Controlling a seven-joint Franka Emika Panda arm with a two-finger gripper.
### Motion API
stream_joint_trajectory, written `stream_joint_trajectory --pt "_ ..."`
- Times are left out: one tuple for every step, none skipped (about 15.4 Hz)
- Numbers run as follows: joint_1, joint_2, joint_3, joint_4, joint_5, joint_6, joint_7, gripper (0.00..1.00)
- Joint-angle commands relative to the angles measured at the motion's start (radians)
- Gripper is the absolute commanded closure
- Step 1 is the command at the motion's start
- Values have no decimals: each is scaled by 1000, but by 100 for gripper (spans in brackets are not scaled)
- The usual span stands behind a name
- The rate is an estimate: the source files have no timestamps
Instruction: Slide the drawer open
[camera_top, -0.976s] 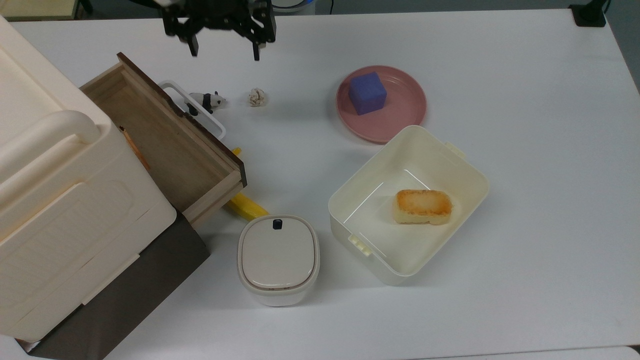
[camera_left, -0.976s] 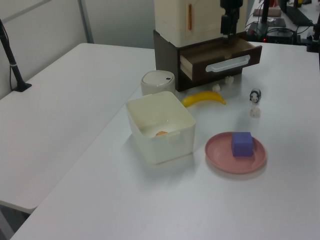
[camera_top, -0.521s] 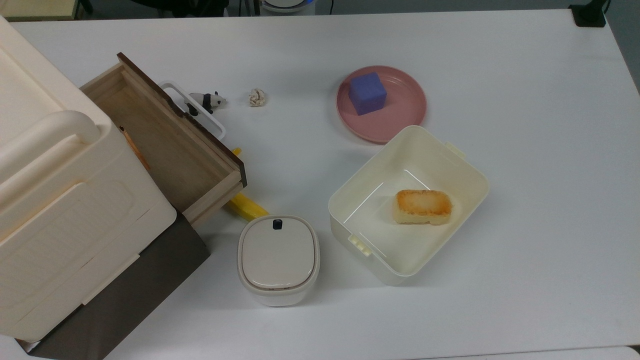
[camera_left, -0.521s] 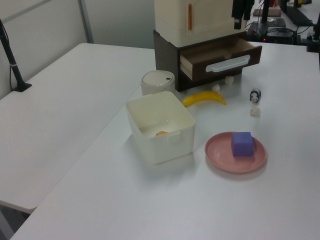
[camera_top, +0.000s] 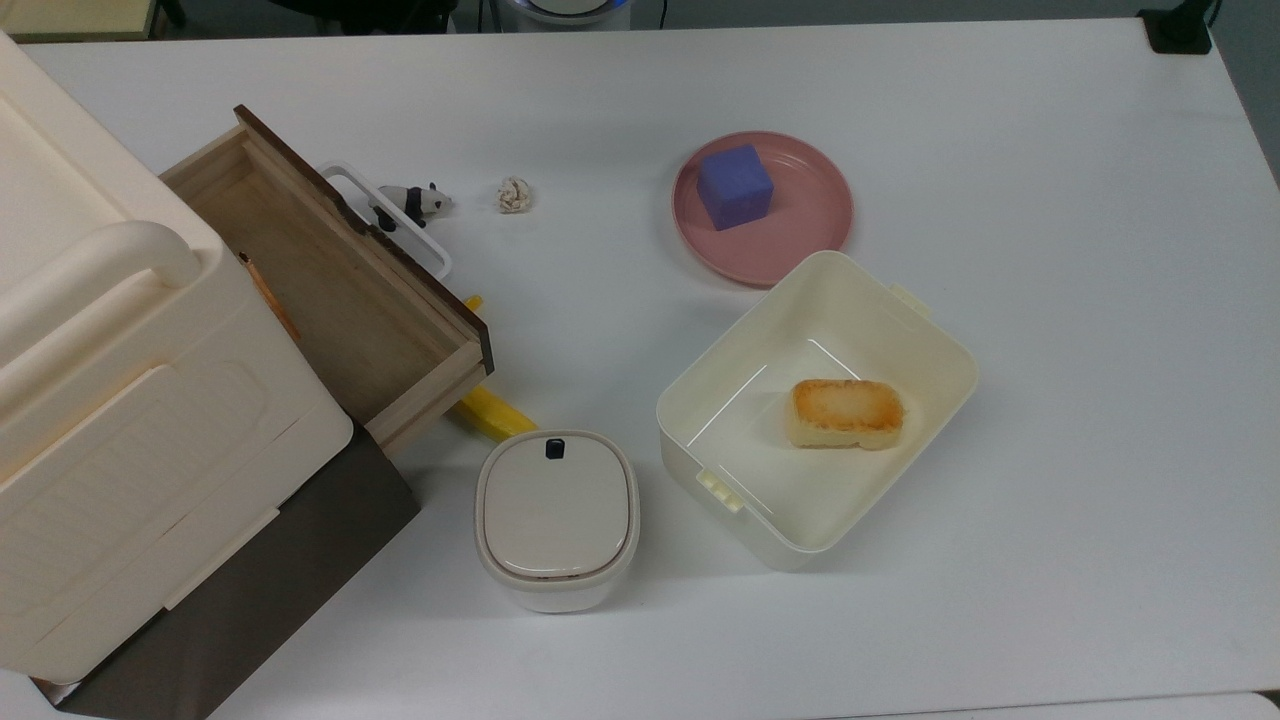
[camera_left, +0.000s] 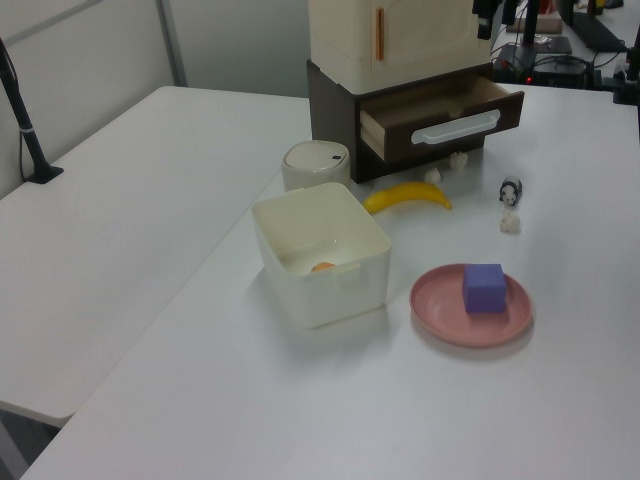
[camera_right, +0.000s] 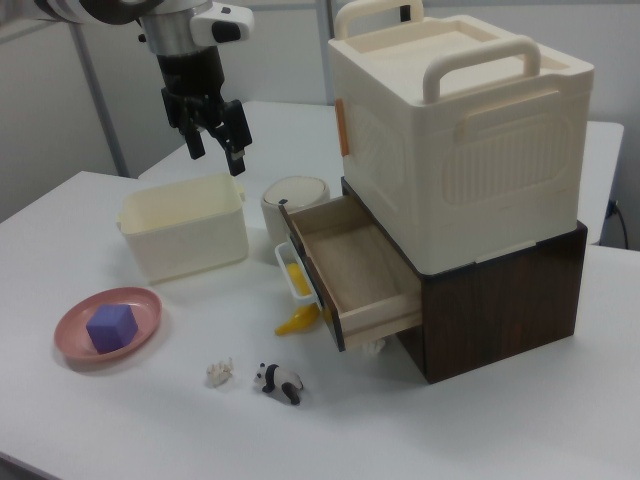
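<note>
Right view shows the tool (camera_right: 213, 141) raised high above the table, its two fingers spread apart with nothing held between them. A second ago it was hanging at the table's top edge, right of the drawer, in the top view; now it has been lifted clear and carried away from the cabinet. That withdrawal suggests the pull is judged finished.

The drawer (camera_right: 352, 272) is drawn well out of the dark brown cabinet (camera_right: 500, 300), its light-wood floor bare and its white loop handle (camera_top: 385, 215) facing the table's middle. It sits at the table's edge nearest the top view's left, under one cream handled box (camera_right: 460, 110).

Around it are counted: one toy panda (camera_right: 278, 381) just beside the handle, one crumpled scrap (camera_top: 513, 194) near the panda, one banana (camera_left: 408, 197) lying partly beneath the drawer front, and one lidded cream container (camera_top: 556, 518). Further out, one open cream bin (camera_top: 900, 330) holds one piece of browned bread (camera_top: 846, 412), and one pink plate (camera_top: 810, 225) carries one purple cube (camera_top: 735, 185).
</note>
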Motion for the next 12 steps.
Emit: stream_joint_trajectory --pt "19 -50 -10 -72 20 32 27 0" --pt "17 -51 -12 -72 20 23 29 0" --pt "17 -57 -12 -72 20 18 27 0" --pt "14 -62 -12 -72 20 20 27 0" --pt "13 -60 -12 -71 20 21 26 0" --pt "10 -60 -12 -71 20 21 18 0" --pt "8 -60 -12 -72 20 24 8 0" --pt "6 -57 -12 -71 19 27 -18 0" --pt "5 -57 -12 -69 19 29 -67 0" --pt "5 -57 -15 -69 19 27 -81 0" --pt "3 -57 -15 -69 19 30 -85 0" --pt "3 -56 -15 -68 19 34 -86 0"
